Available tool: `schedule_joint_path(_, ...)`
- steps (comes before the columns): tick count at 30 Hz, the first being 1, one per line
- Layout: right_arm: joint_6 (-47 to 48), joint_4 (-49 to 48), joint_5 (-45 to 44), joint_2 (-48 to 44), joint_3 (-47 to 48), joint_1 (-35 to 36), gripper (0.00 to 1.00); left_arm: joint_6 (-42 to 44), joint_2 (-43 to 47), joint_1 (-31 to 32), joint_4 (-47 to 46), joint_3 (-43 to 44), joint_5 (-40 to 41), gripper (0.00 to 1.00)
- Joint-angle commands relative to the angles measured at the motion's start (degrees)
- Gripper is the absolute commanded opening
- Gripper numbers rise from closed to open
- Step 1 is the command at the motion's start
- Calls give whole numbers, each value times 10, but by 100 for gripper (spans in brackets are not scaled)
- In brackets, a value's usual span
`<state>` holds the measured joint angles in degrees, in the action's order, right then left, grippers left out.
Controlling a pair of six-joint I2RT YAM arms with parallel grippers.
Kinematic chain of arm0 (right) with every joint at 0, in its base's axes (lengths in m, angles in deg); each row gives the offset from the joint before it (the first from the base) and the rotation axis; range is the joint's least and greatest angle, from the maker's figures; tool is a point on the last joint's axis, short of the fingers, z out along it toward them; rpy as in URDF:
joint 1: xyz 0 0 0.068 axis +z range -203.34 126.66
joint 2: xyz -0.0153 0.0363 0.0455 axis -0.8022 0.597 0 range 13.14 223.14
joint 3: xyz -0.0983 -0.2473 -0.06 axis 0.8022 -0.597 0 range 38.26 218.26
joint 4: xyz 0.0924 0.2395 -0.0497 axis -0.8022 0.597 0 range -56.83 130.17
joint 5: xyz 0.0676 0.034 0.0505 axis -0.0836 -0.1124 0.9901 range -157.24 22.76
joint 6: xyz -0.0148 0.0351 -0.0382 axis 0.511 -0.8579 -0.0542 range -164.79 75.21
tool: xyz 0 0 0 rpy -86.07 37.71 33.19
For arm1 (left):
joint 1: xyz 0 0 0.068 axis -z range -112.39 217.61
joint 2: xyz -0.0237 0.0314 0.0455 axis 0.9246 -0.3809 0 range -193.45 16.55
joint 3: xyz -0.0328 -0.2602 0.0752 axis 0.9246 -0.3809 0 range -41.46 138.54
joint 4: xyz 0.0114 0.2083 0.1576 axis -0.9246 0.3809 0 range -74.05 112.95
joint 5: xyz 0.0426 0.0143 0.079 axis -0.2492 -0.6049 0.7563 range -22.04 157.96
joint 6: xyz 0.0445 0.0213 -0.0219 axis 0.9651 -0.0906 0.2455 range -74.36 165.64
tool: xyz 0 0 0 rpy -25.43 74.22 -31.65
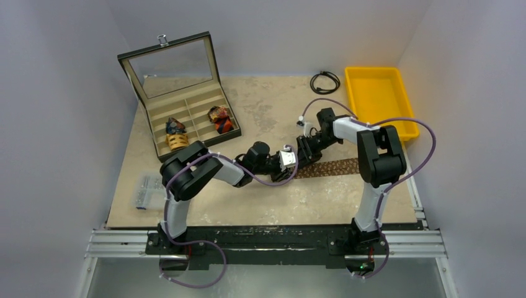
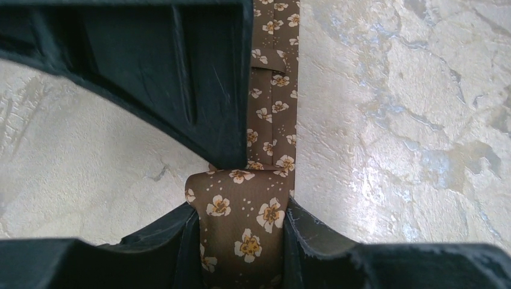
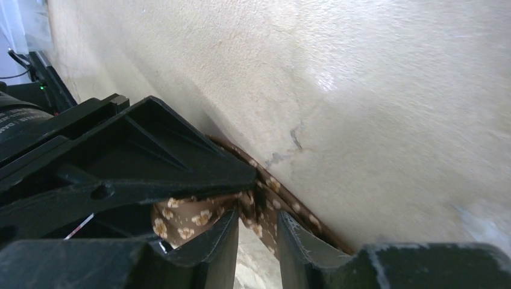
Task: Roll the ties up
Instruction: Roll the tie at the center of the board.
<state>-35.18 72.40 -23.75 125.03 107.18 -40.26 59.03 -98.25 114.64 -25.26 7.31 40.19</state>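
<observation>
Just right of the open display case [image 1: 186, 99] and nearer the arm bases, your two grippers meet over the one brown tie [image 1: 332, 166]. It lies flat on the counter [image 1: 260, 208], its strip running away from the case. Five ties are in view: that one, plus four rolled coils inside the case, two in a left compartment and two in a right one. Your left gripper [image 2: 240, 208] has its fingers [image 2: 313, 241] set narrow, pressed on both sides of the brown tie's folded end. Your right gripper [image 3: 258, 220] has its fingers [image 3: 211, 253] a slit apart, counter showing through the gap and the tie's fabric bunched at their tips. Far right of the case sit one yellow bin [image 1: 378, 96] and one black cable loop [image 1: 325, 81]. One clear packet [image 1: 146, 191] lies on the near side of the case's left corner.
</observation>
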Motion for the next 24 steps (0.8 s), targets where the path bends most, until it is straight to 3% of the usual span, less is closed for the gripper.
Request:
schedule_joint_path(1, 29, 66, 10, -51, 34, -29, 33, 61, -10, 0, 161, -9, 31, 18)
schedule_joint_path(6, 11, 90, 73, -77, 26, -35, 50, 78, -11, 0, 207, 14, 41, 18)
schedule_joint_path(8, -17, 69, 92, -78, 17, -31, 51, 85, -10, 0, 213, 16, 41, 18)
schedule_joint_path(18, -36, 38, 118, -28, 17, -8, 44, 100, -6, 1, 238, 30, 39, 19)
schedule_joint_path(24, -16, 45, 95, -15, 13, -6, 26, 104, -7, 1, 245, 32, 34, 19)
